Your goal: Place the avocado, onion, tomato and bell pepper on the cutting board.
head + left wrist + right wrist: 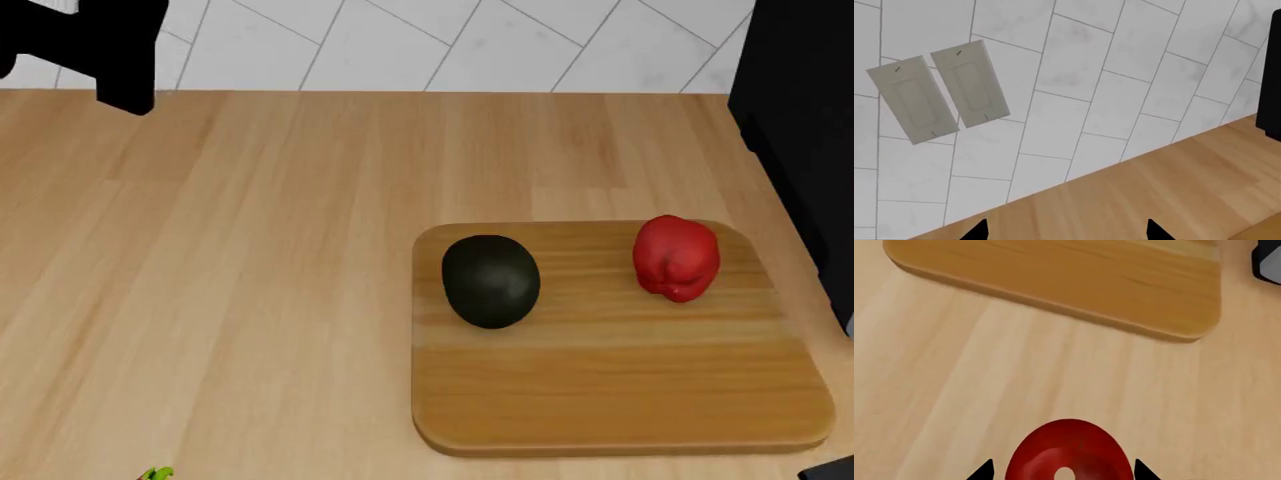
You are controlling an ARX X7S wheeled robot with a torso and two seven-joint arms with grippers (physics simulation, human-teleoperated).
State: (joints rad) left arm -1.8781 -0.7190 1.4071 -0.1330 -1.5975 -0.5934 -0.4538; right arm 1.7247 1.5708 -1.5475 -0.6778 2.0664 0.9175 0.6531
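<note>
Right pincer (pixel 1063 475) straddles the tomato (pixel 1067 452), grip unconfirmed; I close squarely before lifting toward the cutting board (pixel 1074 280).

Tomato (pixel 1069 452) cut by frame edge; onion unseen.
</note>
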